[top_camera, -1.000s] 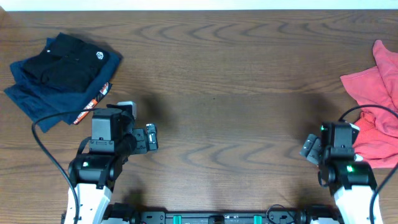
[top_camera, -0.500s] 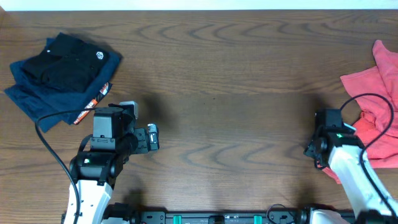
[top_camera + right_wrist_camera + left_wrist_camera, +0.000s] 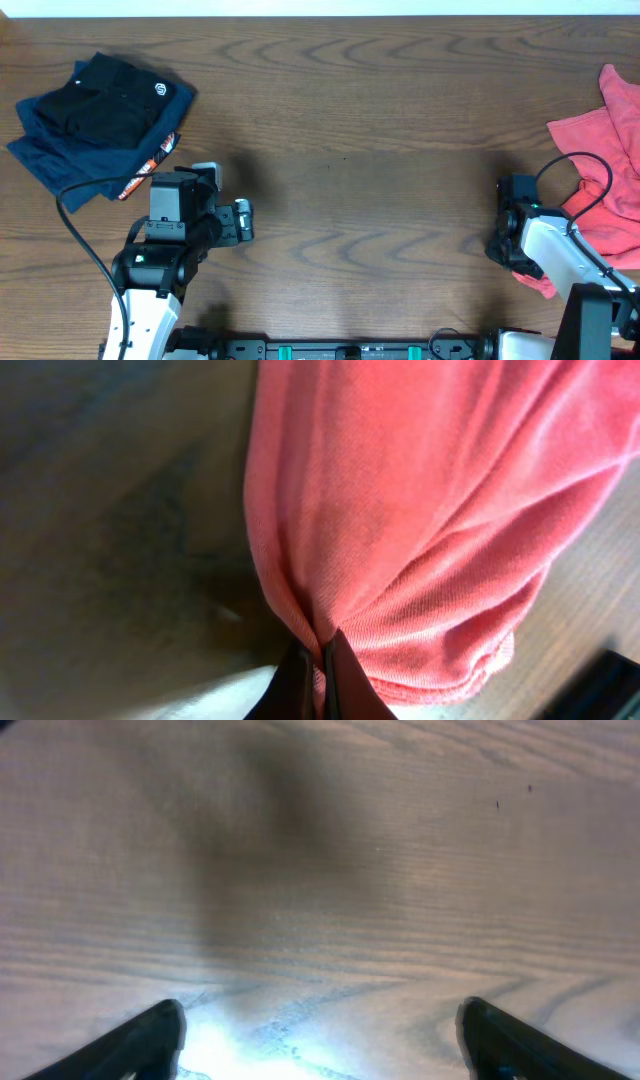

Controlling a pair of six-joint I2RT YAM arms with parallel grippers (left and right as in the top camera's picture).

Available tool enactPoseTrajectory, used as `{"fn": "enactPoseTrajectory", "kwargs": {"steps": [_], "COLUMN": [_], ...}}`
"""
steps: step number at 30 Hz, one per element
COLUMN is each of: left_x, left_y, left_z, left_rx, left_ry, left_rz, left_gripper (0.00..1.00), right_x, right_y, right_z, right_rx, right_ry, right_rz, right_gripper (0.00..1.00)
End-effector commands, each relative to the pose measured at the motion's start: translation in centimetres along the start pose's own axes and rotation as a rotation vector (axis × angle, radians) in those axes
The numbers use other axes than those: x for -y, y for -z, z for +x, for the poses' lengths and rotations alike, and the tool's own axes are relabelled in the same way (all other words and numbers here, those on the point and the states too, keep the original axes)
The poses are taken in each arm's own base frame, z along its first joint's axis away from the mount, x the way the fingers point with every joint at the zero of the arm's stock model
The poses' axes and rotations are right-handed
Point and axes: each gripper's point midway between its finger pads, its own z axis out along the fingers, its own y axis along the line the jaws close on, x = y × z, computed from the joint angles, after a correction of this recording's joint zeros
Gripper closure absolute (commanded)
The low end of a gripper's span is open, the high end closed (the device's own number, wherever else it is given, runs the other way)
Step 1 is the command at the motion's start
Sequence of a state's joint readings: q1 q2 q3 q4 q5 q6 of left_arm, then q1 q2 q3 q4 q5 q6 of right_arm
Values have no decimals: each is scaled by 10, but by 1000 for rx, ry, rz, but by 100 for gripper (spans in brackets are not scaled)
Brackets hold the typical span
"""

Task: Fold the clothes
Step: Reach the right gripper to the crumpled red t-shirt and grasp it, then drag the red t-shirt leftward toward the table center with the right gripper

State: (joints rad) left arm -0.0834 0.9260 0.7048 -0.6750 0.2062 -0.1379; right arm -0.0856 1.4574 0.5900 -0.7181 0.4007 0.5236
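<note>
One brown wood-grain counter (image 3: 380,120), two arms, two cloth heaps. Heap 1: a single crumpled coral-red cotton T-shirt (image 3: 600,135), bunched at the counter's right edge and partly cut off by the frame. Heap 2: a folded stack of navy and black garments (image 3: 100,115) at the far left rear, well apart from the T-shirt. It has one white round logo (image 3: 160,90) on top and an orange-and-white printed strip (image 3: 160,155) poking out at its near edge; can't tell the garment count in the stack. Left hand (image 3: 320,1030): fingers apart over bare wood, near the dark stack but not touching it. Right hand (image 3: 322,660): fingers together, clamped on a fold at the T-shirt's near-left edge. One black cable (image 3: 575,165) loops from the right arm across the T-shirt.
</note>
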Motion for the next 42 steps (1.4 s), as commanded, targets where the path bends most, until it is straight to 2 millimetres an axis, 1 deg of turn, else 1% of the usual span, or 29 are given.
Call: {"fn": "enactPoseTrajectory", "kwargs": {"steps": [1, 2, 3, 5, 6, 9, 10, 11, 12, 13, 15, 16, 17, 18, 19, 20, 21, 22, 23, 25, 27, 29, 31, 32, 35, 38, 40, 42], "left_x": [5, 6, 7, 11, 12, 15, 16, 16, 16, 16, 16, 16, 16, 16, 17, 19, 21, 24, 27, 32, 38, 48, 62, 68, 91, 115, 129, 140], "left_y": [4, 5, 5, 7, 8, 10, 11, 11, 11, 11, 11, 11, 11, 11, 11, 11, 11, 10, 8, 2, -7, -21, -38, -47, -77, -109, -130, -146], "left_z": [-14, -18, -23, -36, -42, -55, -57, -59, -60, -61, -61, -61, -61, -61, -62, -63, -63, -64, -64, -65, -64, -62, -59, -58, -48, -31, -17, -6], "left_rx": [44, 61, 82, 137, 160, 213, 224, 231, 236, 238, 239, 238, 239, 239, 241, 244, 245, 243, 240, 224, 200, 166, 132, 117, 64, 6, -34, -59], "left_ry": [-11, -13, -16, -25, -29, -37, -39, -40, -41, -41, -41, -41, -41, -41, -42, -44, -46, -49, -52, -56, -63, -78, -103, -111, -143, -157, -158, -151], "left_rz": [18, 21, 26, 38, 42, 53, 56, 57, 58, 58, 58, 58, 59, 59, 61, 72, 84, 103, 120, 146, 174, 216, 257, 269, 308, 346, 366, 381], "left_gripper": [34, 41, 50, 57, 58, 58, 58, 58, 58, 58, 57, 56, 50, 41, 36, 33, 28, 23, 21, 21, 19, 19, 18, 18, 18, 18, 18, 19], "right_x": [-54, -77, -101, -152, -173, -212, -227, -237, -246, -252, -259, -261, -259, -256, -249, -238, -228, -212, -203, -180, -154, -130, -107, -97, -75, -63, -59, -56], "right_y": [12, 22, 37, 84, 110, 165, 186, 199, 212, 217, 217, 211, 205, 199, 191, 184, 180, 176, 174, 175, 175, 173, 169, 166, 158, 150, 145, 142], "right_z": [3, 4, 5, 11, 13, 21, 27, 34, 41, 45, 44, 36, 27, 16, 2, -14, -26, -41, -48, -65, -81, -92, -97, -97, -91, -83, -78, -74], "right_rx": [-48, -49, -41, 9, 49, 172, 233, 280, 333, 367, 420, 440, 450, 461, 471, 478, 479, 478, 477, 488, 505, 519, 523, 520, 484, 437, 408, 389], "right_ry": [130, 202, 274, 446, 524, 689, 764, 825, 889, 918, 921, 877, 821, 758, 688, 597, 521, 434, 391, 315, 247, 211, 195, 196, 190, 175, 172, 172], "right_rz": [-299, -432, -576, -903, -1032, -1232, -1283, -1309, -1324, -1313, -1238, -1170, -1111, -1052, -988, -916, -863, -813, -791, -766, -737, -704, -667, -646, -601, -574, -560, -551], "right_gripper": [99, 99, 99, 99, 99, 99, 99, 99, 99, 99, 98, 88, 74, 70, 69, 68, 65, 62, 59, 55, 45, 40, 33, 31, 16, 12, 10, 9]}}
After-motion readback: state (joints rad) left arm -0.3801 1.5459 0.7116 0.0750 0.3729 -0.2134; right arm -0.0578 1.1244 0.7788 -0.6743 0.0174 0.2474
